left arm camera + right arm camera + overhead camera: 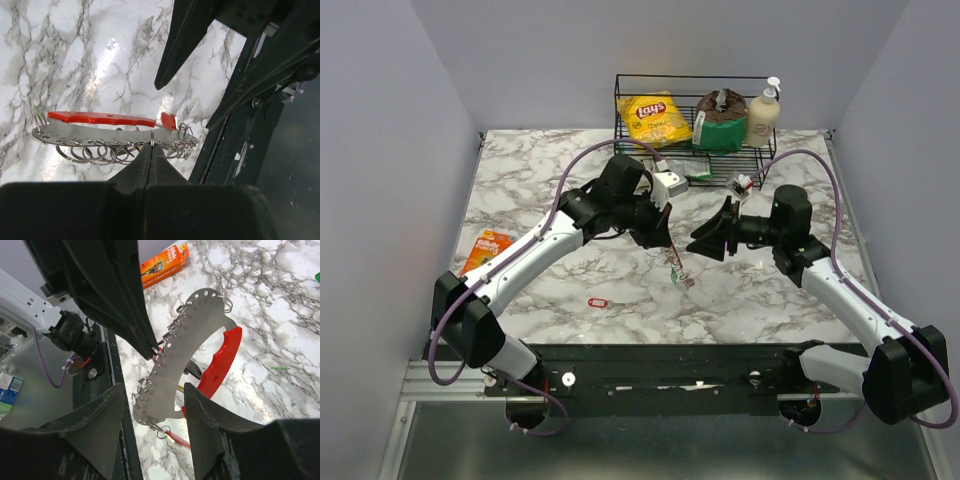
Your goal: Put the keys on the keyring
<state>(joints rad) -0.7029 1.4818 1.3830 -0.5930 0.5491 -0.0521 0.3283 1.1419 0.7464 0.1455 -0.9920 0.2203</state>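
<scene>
Above the marbled table (520, 180), my left gripper (151, 152) clamps a thin metal keyring (152, 137); my right gripper (154, 392) holds its jaws apart nearby.

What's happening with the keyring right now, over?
Left gripper shut on keyring, held above table. Right gripper open, facing it. Red tag loose on table. Nothing blocking.
</scene>
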